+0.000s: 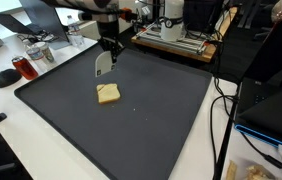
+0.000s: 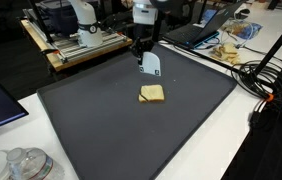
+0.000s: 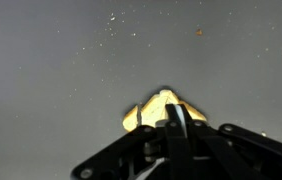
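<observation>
The fingers (image 1: 106, 49) are closed on the top edge of a thin pale scraper (image 1: 103, 66), probably light and stiff, above soft, crumbly bread (image 1: 108, 93) on the table (image 1: 171, 112).

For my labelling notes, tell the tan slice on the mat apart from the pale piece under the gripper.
Colour: the tan slice is yellow-brown, the pale piece whitish grey. Pose: the tan slice lies flat on the dark mat; the pale piece stands upright on edge. State: the tan slice lies free; the pale piece appears clamped in the gripper. Both are flat pieces over the same mat.
</observation>
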`<state>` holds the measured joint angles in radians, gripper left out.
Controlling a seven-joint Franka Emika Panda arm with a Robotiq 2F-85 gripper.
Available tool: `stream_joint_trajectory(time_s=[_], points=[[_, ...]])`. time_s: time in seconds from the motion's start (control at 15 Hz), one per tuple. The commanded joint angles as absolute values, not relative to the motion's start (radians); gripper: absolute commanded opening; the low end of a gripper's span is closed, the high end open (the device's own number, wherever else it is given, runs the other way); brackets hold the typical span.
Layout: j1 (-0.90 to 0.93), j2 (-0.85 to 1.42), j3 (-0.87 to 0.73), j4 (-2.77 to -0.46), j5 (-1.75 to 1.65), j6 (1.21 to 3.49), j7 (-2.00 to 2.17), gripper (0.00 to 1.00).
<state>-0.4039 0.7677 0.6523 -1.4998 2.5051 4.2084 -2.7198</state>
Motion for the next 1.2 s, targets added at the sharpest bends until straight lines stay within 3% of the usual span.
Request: stream_joint_trajectory(time_s=[0.0, 0.07, 0.13, 0.2, 0.33, 0.4, 0.47, 0.6, 1.13], points=[[-0.335, 0.815, 0.587, -1.52, 2.487, 4.219, -2.783, 0.01], [-0.307, 0.824, 0.555, -1.506, 2.509, 4.22, -2.809, 0.01], [-0.356, 0.898, 0.69, -1.479, 2.375, 4.303, -2.718, 0.01], [-0.245, 0.827, 0.486, -1.521, 2.512, 4.219, -2.81, 0.01], [-0.27, 0.877, 0.585, -1.525, 2.396, 4.277, -2.716, 0.01], [-0.167, 0.824, 0.405, -1.527, 2.531, 4.217, -2.827, 0.01], [-0.209, 0.833, 0.499, -1.608, 2.435, 4.217, -2.716, 0.01], [-0.137, 0.822, 0.398, -1.584, 2.502, 4.22, -2.792, 0.01], [-0.134, 0.821, 0.424, -1.625, 2.457, 4.228, -2.761, 0.01]])
